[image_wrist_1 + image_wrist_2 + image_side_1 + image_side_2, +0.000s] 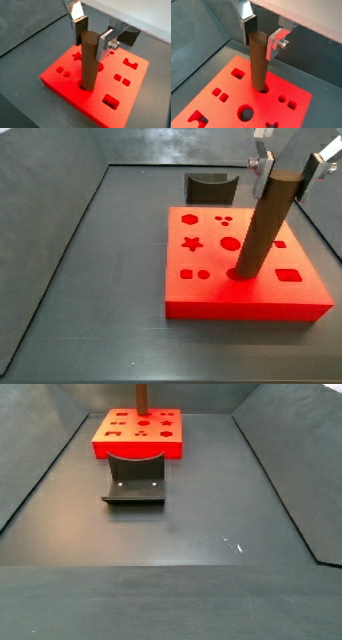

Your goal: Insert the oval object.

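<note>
The oval object (pixel 89 60), a long brown rod, stands with its lower end at the edge of a hole of the red block (pixel 63 80); it leans a little in a side view (pixel 265 223). My gripper (pixel 92 40) straddles the rod's top. One finger (pixel 79 31) lies against one side of the rod, and the other finger (pixel 105 45) lies against the opposite side. The same shows in a wrist view (pixel 262 42), where the rod (pixel 258 60) meets the block (pixel 224 107). The jaws are closed.
A dark grey curved block (pixel 210 186) stands on the floor behind the red block (pixel 247 298) and shows nearer in a side view (pixel 135 479). The red block (pixel 138 434) has several other shaped holes. Dark walls enclose the floor.
</note>
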### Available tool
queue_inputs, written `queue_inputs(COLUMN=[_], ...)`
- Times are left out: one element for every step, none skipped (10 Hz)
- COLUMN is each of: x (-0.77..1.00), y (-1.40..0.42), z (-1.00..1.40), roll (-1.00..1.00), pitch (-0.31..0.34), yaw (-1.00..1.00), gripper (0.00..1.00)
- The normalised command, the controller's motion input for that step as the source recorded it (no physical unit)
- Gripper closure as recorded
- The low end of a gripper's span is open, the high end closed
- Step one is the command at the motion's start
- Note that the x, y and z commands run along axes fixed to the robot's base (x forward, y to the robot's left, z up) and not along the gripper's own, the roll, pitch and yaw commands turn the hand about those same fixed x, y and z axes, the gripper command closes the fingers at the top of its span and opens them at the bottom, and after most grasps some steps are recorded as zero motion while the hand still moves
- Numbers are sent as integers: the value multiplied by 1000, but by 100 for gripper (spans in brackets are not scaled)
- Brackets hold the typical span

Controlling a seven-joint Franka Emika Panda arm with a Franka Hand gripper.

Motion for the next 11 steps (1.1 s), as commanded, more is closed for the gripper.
queue_inputs(x=[-60,-20,-26,-11,0,-171,-203,-283,-274,0,20], y=[0,-77,-200,-266,-23,154,226,320,240,0,0], z=[-83,-123,-97,-37,-106,-269,-226,-186,-194,-149,-134], roll=[-3,-16,-10,-23,-9,20,0,0,-70,-47,0], pitch=[-13,-33,-57,-76,-70,-56,-46,-30,-20,-11,-10], yaw=[123,103,103,120,0,0,0,-9,0,340,526], gripper=[100,100,100,100,100,100,100,100,100,100,100])
